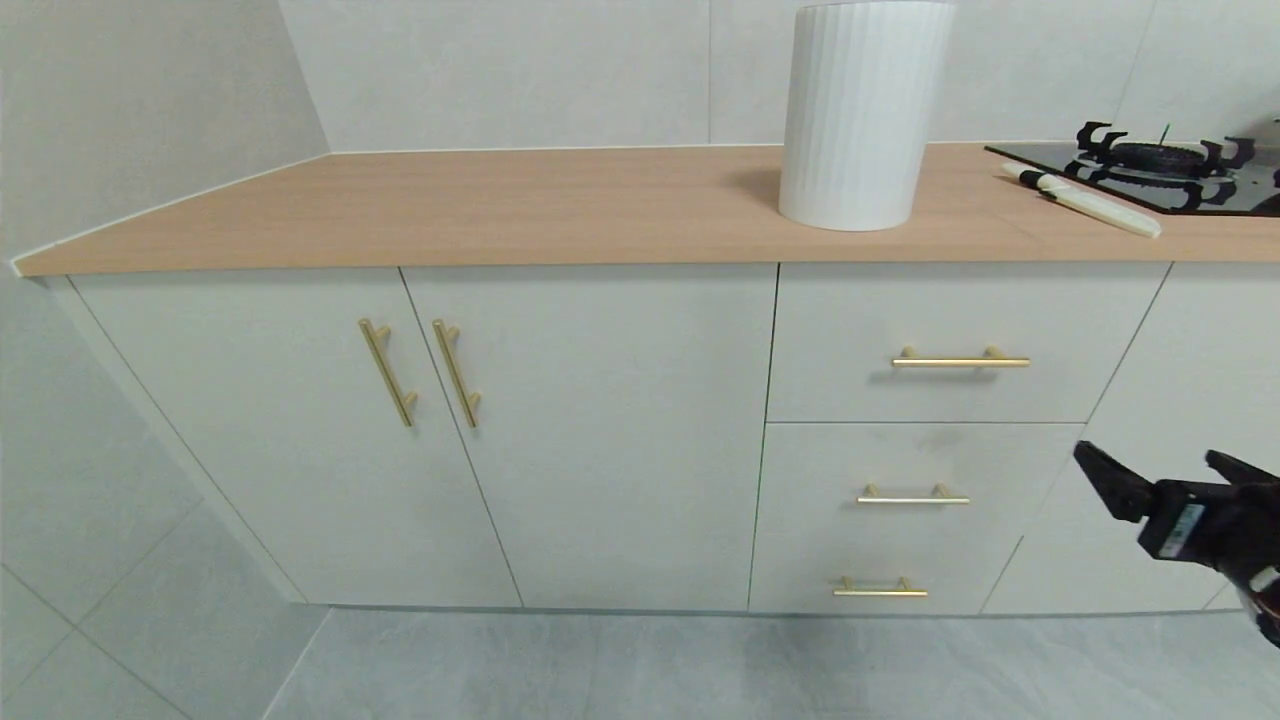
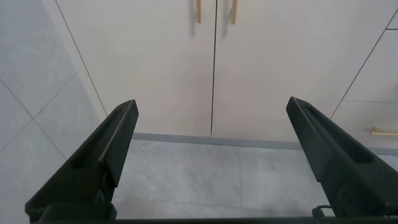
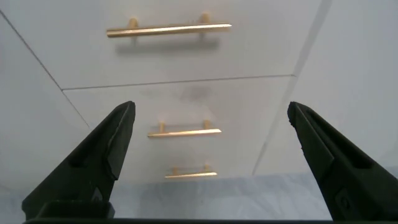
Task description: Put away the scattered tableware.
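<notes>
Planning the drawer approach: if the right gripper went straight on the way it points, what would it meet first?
Likely the middle drawer front, near its gold handle; the open right gripper has nothing between, though depth is unclear.

Right arm [image 1: 1215,525] low — jaws spread wide; left jaws spread too.

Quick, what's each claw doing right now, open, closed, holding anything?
Left claw: open, holding nothing.
Right claw: open, holding nothing.
</notes>
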`<state>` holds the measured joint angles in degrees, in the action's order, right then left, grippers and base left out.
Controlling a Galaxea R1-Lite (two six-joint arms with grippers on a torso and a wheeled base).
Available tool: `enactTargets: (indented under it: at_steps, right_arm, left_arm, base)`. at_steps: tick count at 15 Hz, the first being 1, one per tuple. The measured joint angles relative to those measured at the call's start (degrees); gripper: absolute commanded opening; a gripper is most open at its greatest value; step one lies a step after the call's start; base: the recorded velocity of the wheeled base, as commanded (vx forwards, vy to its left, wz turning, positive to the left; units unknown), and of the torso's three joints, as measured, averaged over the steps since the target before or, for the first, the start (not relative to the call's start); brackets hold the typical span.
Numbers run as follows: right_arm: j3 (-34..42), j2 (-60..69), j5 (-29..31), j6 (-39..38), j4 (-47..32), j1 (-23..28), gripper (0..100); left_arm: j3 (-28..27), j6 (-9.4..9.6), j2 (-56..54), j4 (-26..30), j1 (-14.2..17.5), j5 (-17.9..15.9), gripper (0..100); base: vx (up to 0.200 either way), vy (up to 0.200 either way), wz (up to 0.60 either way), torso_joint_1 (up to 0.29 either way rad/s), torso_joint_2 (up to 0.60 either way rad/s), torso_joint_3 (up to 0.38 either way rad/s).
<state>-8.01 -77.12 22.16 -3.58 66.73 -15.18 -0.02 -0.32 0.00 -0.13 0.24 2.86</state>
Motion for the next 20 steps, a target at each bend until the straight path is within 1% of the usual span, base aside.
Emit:
enactTargets:
  at_steps: [2, 3, 6, 7, 9, 10, 12, 14, 15, 16, 18, 19, 20]
  right_arm:
    - [4.0, 8.7, 2.4, 0.0, -2.1, 0.0, 100]
    - [5.2, 13.6, 4.1, 0.2, -4.9, 0.1, 100]
    - [7.0, 30.0, 8.5, 2.2, -19.4, 1.5, 100]
    - [7.3, 36.2, 9.3, 2.9, -25.6, 3.5, 100]
    - [7.5, 47.7, 9.5, 5.5, -34.7, 7.7, 100]
    - [7.6, 54.2, 8.8, 7.2, -39.3, 9.4, 100]
    - [7.7, 65.1, 6.6, 9.2, -51.7, 12.3, 100]
    - [7.9, 72.1, 4.4, 5.6, -62.3, 14.4, 100]
    - [7.9, 73.7, 2.0, 4.4, -64.4, 14.8, 100]
    - [7.9, 75.0, -0.8, 3.7, -64.0, 15.0, 100]
    - [8.0, 76.3, -9.4, 3.6, -63.8, 15.2, 100]
    - [8.0, 76.6, -12.4, 3.7, -63.8, 15.2, 100]
    - [8.0, 76.8, -14.0, 3.6, -63.8, 15.2, 100]
  left_arm:
    - [0.0, -0.01, 0.0, 0.0, 0.0, 0.0, 100]
    - [0.0, -0.01, 0.0, 0.0, 0.0, 0.0, 100]
    - [0.0, -0.01, 0.0, 0.0, 0.0, 0.0, 100]
    - [0.0, 0.0, 0.0, 0.0, 0.0, 0.0, 100]
    - [0.0, -0.01, 0.0, 0.0, 0.0, 0.0, 100]
    - [0.0, 0.0, 0.0, 0.0, 0.0, 0.0, 100]
    - [0.0, 0.0, 0.0, 0.0, 0.0, 0.0, 100]
    - [0.0, 0.0, 0.0, 0.0, 0.0, 0.0, 100]
    - [0.0, 0.0, 0.0, 0.0, 0.0, 0.0, 100]
    - [0.0, -0.01, 0.0, 0.0, 0.0, 0.0, 100]
    - [0.0, 0.0, 0.0, 0.0, 0.0, 0.0, 100]
    - [0.0, 0.0, 0.0, 0.0, 0.0, 0.0, 100]
    - [0.0, 0.0, 0.0, 0.0, 0.0, 0.0, 100]
  base:
    - [0.0, 0.0, 0.0, 0.0, 0.0, 0.0]
    - [0.0, 0.0, 0.0, 0.0, 0.0, 0.0]
    - [0.0, 0.0, 0.0, 0.0, 0.0, 0.0]
    - [0.0, 0.0, 0.0, 0.0, 0.0, 0.0]
    - [0.0, 0.0, 0.0, 0.0, 0.0, 0.0]
    - [0.0, 0.0, 0.0, 0.0, 0.0, 0.0]
    - [0.0, 0.0, 0.0, 0.0, 0.0, 0.0]
    - [0.0, 0.0, 0.0, 0.0, 0.0, 0.0]
    - [0.0, 0.0, 0.0, 0.0, 0.0, 0.0]
    - [0.0, 0.0, 0.0, 0.0, 0.0, 0.0]
    - [0.0, 0.0, 0.0, 0.0, 0.0, 0.0]
    - [0.0, 0.0, 0.0, 0.0, 0.0, 0.0]
    - [0.0, 0.0, 0.0, 0.0, 0.0, 0.0]
